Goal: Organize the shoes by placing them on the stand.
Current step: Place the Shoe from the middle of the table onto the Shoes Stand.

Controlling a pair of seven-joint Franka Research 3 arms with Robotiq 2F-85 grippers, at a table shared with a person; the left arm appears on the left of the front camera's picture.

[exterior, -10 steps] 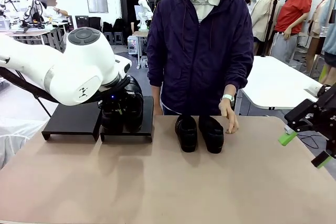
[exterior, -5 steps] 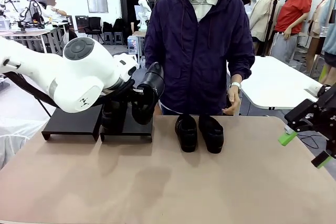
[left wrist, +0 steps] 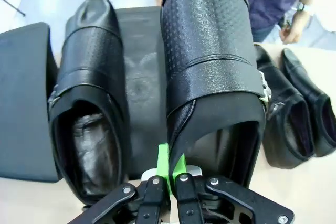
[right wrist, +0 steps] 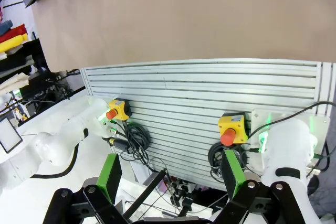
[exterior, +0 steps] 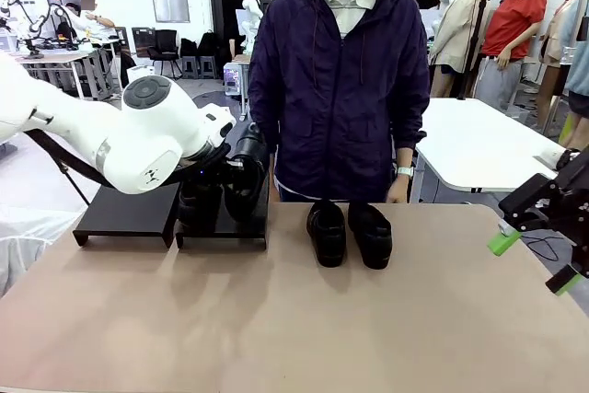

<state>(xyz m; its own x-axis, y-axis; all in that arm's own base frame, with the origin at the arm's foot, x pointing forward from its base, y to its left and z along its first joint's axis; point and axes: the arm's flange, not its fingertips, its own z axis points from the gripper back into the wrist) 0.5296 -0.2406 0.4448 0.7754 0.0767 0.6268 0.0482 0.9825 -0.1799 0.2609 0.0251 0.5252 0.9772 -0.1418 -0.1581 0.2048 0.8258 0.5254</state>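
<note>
Left hand [left wrist: 169, 170]: closed tight, its green pads pinching the back rim of the held shoe [left wrist: 210, 61].
Right hand [exterior: 534, 261]: wide open and holding nothing, at 3 o'clock off the bench [exterior: 276, 319] edge.
Held shoe: above the right tray [exterior: 250, 227], at 3 o'clock of the seated shoe [left wrist: 89, 93]; you cannot tell whether its sole touches.
Other shoes: a pair [exterior: 350, 234] sits side by side at 12 o'clock on the bench.
Handling: expect stiff, glossy, slippery leather with a softer collar. Pinched at the heel, it will likely hang toe-heavy and swing. Take the rim deep.
Surface: flat matte bench; matte black trays on short feet, left tray [exterior: 124, 213] at 10 o'clock.
Room: the slot beside the seated shoe looks snug; a person [exterior: 345, 89] stands just behind the pair.
</note>
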